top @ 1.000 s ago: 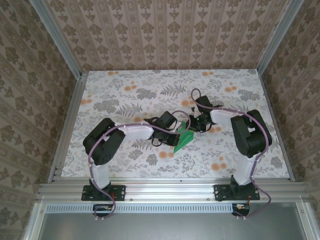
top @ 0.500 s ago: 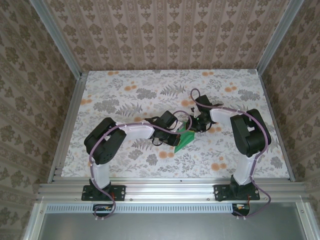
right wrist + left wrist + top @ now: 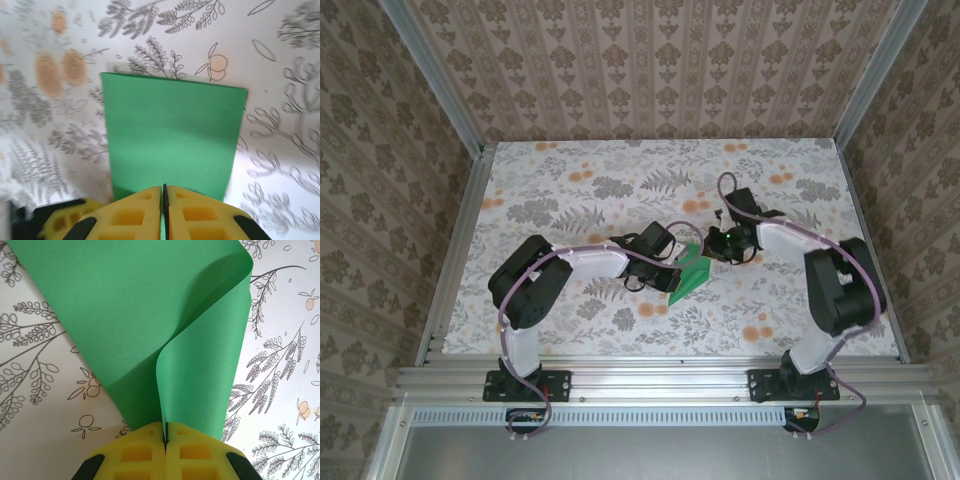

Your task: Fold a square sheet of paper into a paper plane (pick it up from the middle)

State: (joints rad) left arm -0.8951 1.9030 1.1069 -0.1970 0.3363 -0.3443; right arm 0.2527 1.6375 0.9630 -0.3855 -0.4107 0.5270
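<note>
Bright green sheet of paper lifted off the flowered table near its middle, curled over on itself, left gripper pinched tight on one edge, right gripper shut and empty just above the sheet, yellow fingers pressed together.

The square sheet of paper lay bent and partly raised near the middle of the flowered table. The left gripper met the sheet from its left side. The right gripper hovered just above its far right end. A metal rail ran well nearer than the sheet, and a papered wall stood well beyond it.
</note>
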